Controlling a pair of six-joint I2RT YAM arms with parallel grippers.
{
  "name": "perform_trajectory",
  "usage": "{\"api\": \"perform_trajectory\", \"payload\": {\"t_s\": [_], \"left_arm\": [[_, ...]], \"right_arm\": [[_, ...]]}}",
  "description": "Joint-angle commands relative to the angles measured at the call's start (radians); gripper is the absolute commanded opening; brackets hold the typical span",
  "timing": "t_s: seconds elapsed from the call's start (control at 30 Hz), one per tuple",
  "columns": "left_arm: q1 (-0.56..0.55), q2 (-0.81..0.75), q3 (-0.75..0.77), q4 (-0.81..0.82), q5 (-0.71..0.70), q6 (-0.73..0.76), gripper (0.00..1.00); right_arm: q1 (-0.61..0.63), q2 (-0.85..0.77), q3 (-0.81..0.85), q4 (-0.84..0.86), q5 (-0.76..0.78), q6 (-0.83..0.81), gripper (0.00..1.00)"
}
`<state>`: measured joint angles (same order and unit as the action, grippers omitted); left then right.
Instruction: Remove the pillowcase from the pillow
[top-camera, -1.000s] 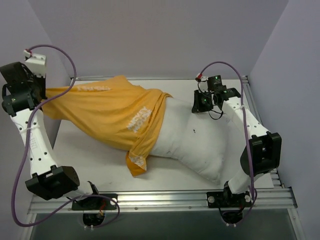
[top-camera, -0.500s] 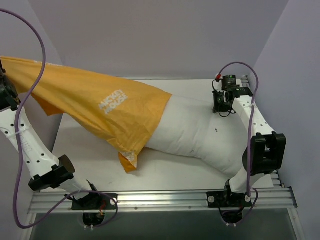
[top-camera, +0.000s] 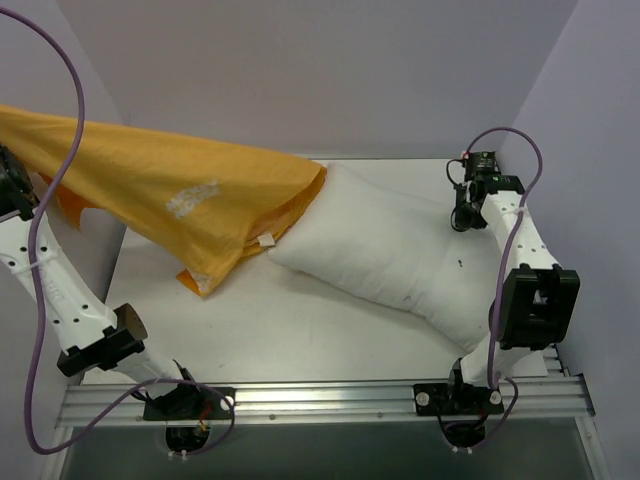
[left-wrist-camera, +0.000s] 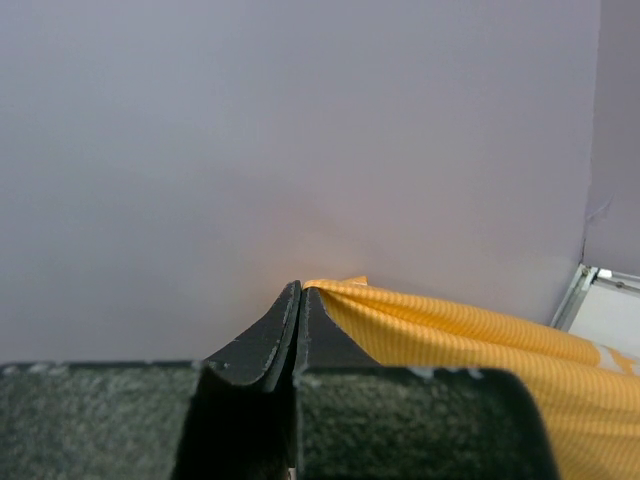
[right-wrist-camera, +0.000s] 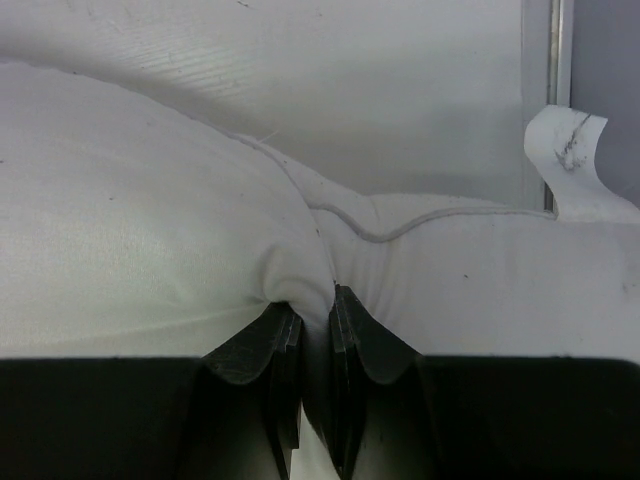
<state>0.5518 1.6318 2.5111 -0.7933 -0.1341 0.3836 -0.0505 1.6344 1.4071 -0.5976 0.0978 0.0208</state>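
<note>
The pillow (top-camera: 390, 255) is lying diagonally on the table (top-camera: 300, 340), looking totally bare. The pillowcase (top-camera: 190, 200) is hanging stretched out to the pillow's left, with its loose end sitting right beside the pillow's far-left corner. The left gripper (left-wrist-camera: 298, 300) is pinching orange fabric tight, well left of the pillow. The right gripper (right-wrist-camera: 315, 315) is squeezing a fold at the pillow's far-right corner.

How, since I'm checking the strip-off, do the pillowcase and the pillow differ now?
The pillowcase is orange-yellow, thin and limp; the pillow is white and plump. The pillowcase is lifted and stretched leftward; the pillow lies on the table. The left hand is shut on the pillowcase, the right hand on the pillow. Shared: each is clamped at its outer end.
</note>
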Motion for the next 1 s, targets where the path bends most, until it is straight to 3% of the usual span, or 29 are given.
{"api": "perform_trajectory", "payload": {"t_s": [0.0, 0.23, 0.33, 0.63, 0.77, 0.8, 0.87, 0.9, 0.93, 0.97], "left_arm": [[0.039, -0.001, 0.074, 0.135, -0.079, -0.028, 0.02], [0.042, -0.023, 0.057, 0.131, -0.018, -0.035, 0.02], [0.011, -0.049, -0.006, 0.117, 0.077, -0.049, 0.02], [-0.418, -0.064, -0.403, 0.017, 0.076, -0.022, 0.02], [-0.484, 0.017, -0.498, 0.003, 0.117, -0.087, 0.02], [-0.486, 0.042, -0.518, -0.02, 0.132, -0.103, 0.02], [-0.492, 0.103, -0.54, -0.049, 0.201, -0.118, 0.02], [-0.5, 0.12, -0.563, -0.076, 0.221, -0.117, 0.02], [-0.507, 0.143, -0.578, -0.084, 0.243, -0.115, 0.13], [-0.526, 0.151, -0.593, -0.09, 0.261, -0.106, 0.3]], "right_arm": [[-0.029, 0.007, 0.006, -0.022, 0.132, -0.01, 0.0], [-0.054, 0.005, 0.023, -0.025, 0.102, -0.007, 0.0], [-0.048, 0.001, 0.026, -0.021, 0.036, -0.004, 0.0], [-0.045, -0.065, 0.026, 0.022, -0.122, 0.033, 0.0], [-0.045, -0.07, 0.01, 0.025, -0.133, 0.042, 0.0], [-0.045, -0.07, 0.009, 0.025, -0.138, 0.045, 0.01], [-0.043, -0.071, 0.004, 0.022, -0.153, 0.048, 0.17], [-0.043, -0.071, 0.006, 0.024, -0.158, 0.05, 0.2], [-0.043, -0.074, 0.006, 0.024, -0.159, 0.051, 0.24], [-0.043, -0.076, 0.007, 0.025, -0.159, 0.054, 0.39]]}}
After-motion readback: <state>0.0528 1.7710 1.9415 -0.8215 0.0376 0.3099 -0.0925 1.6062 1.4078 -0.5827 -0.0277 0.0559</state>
